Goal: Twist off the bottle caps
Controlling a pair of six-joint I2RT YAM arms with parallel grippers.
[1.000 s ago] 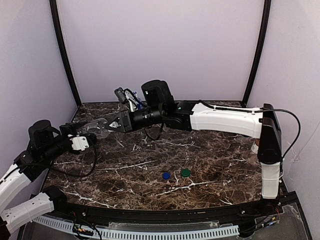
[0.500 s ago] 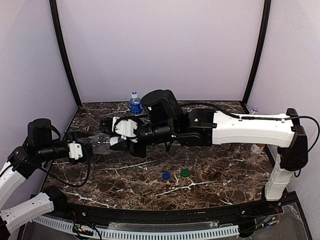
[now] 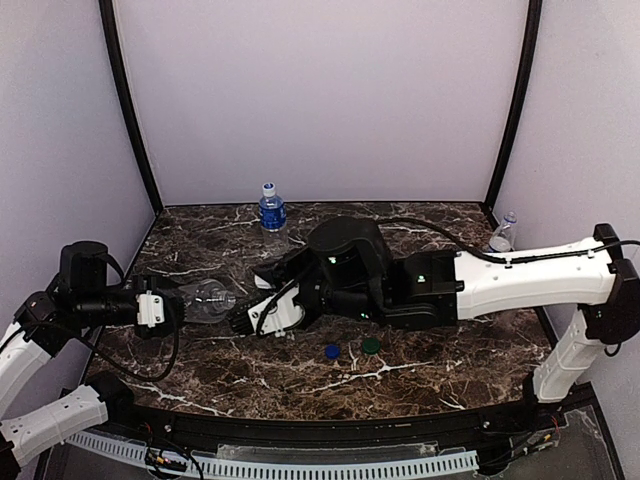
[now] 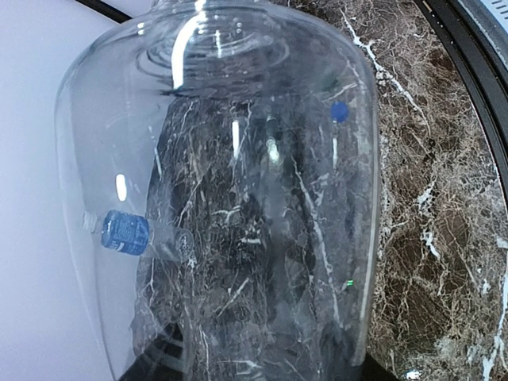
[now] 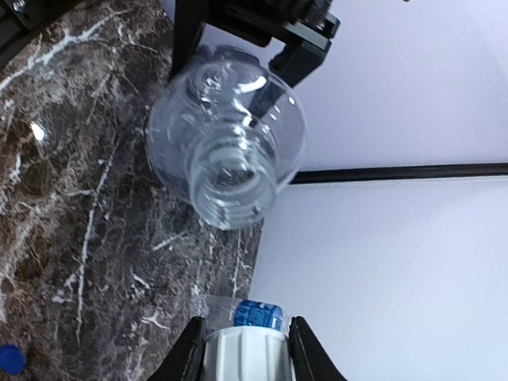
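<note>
My left gripper [image 3: 182, 302] is shut on the plain clear bottle [image 3: 211, 298], held on its side above the table's left part. The bottle fills the left wrist view [image 4: 222, 198], and its mouth [image 5: 228, 184] is open and faces my right gripper. My right gripper [image 3: 244, 320] is shut on a white cap [image 5: 244, 355], a short way right of the bottle's mouth. A blue-label bottle [image 3: 271, 208] stands capped at the back; it also shows in the right wrist view [image 5: 259, 313]. Another clear bottle [image 3: 499, 236] stands at the far right. The brown bottle is out of view.
A blue cap [image 3: 331, 351] and a green cap [image 3: 371, 345] lie loose on the marble table [image 3: 200, 365] near the front middle. My right arm [image 3: 480, 285] stretches across the table from the right. Walls close in the back and both sides.
My right gripper has drawn back from the clear bottle toward the front, taking the white cap off. My left gripper has lowered the bottle a little toward the front.
</note>
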